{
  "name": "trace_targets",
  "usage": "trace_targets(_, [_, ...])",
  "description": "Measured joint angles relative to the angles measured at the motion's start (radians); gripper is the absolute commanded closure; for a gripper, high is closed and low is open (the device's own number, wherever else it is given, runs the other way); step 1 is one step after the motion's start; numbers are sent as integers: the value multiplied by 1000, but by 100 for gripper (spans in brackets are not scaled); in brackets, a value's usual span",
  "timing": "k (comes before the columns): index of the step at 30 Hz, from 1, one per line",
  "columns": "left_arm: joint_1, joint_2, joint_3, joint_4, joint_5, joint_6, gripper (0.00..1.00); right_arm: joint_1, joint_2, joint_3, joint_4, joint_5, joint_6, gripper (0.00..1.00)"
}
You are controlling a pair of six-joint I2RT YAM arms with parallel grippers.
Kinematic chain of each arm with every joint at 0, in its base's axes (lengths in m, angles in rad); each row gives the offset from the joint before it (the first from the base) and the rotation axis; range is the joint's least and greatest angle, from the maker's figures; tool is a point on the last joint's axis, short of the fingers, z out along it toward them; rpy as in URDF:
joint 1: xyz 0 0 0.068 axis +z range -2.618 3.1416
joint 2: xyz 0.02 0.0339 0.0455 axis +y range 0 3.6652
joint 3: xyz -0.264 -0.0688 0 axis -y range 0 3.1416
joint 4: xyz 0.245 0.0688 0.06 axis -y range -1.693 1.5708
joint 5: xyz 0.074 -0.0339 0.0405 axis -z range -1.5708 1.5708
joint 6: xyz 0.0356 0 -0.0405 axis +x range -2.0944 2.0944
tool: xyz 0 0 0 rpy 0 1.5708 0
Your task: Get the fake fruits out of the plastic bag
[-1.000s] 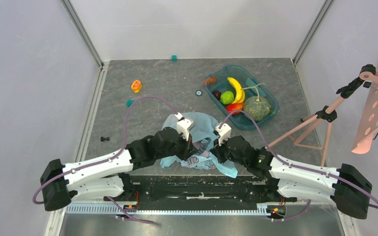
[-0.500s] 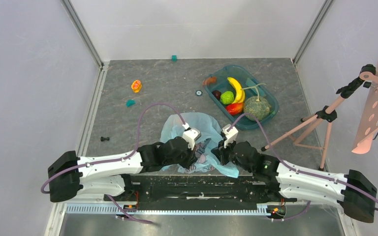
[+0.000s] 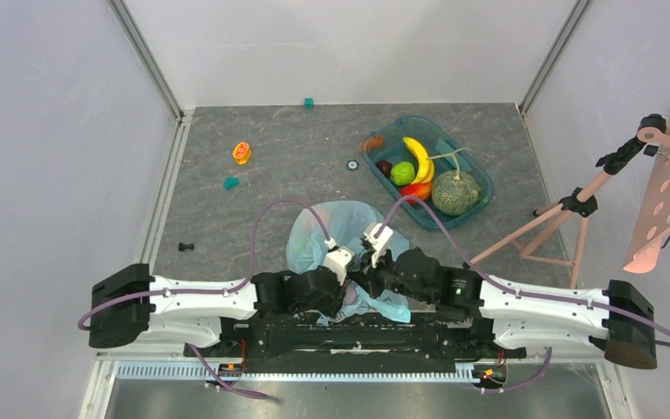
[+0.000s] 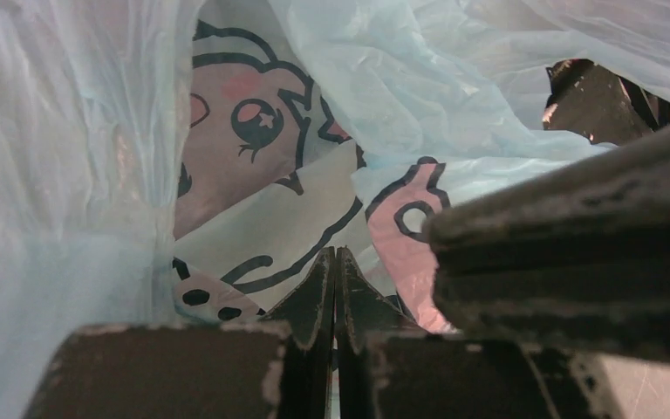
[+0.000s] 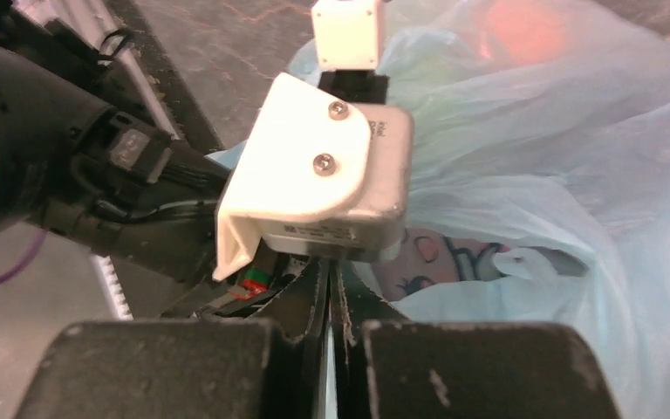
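The plastic bag [image 3: 349, 229] is lying crumpled at about 6 o'clock on the grey table [image 3: 297, 140], close to the near edge, with both arms reaching in over its near side. In the left wrist view the left gripper [image 4: 333, 262] is holding its fingers pressed flat together, tips right up against the pink-and-black cartoon print on the film; whether any film is caught between them cannot be told. A dark bar is crossing that view at 3 o'clock, too close to identify.

The right gripper [image 5: 330, 279] is also showing its fingers pressed together, pointing at the white camera housing [image 5: 314, 175] on the left wrist, which is sitting just ahead of it against the bag. Through the film at 1 o'clock in that view an orange-pink blur is glowing; what it is cannot be told.

At about 2 o'clock on the table, close beside the bag, the teal tray [image 3: 447, 142] is holding the melon [image 3: 455, 192] with its long stem, the green apple [image 3: 402, 173], the dark grape bunch [image 3: 385, 167], a yellow banana [image 3: 419, 157] and a red-orange mango [image 3: 414, 190]. A small orange piece [image 3: 242, 153] is lying at 10 o'clock.
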Motion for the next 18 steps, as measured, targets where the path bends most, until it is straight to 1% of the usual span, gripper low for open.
trace_targets(1, [-6,5,-2,5,-10,-11,98,23,17,18,-1,6,-2,100])
trace_targets(3, [-13,5,-10,6,-30,-29,98,69,49,42,-17,69,-10,100])
trace_targets(8, [-18,4,-37,23,-84,-67,98,156,84,23,-23,196,38,100])
trace_targets(12, [-18,-1,-39,33,-129,-86,98,202,84,-95,47,274,121,100])
trace_targets(18, [-17,-2,-39,48,-198,-94,98,216,97,-270,134,356,235,100])
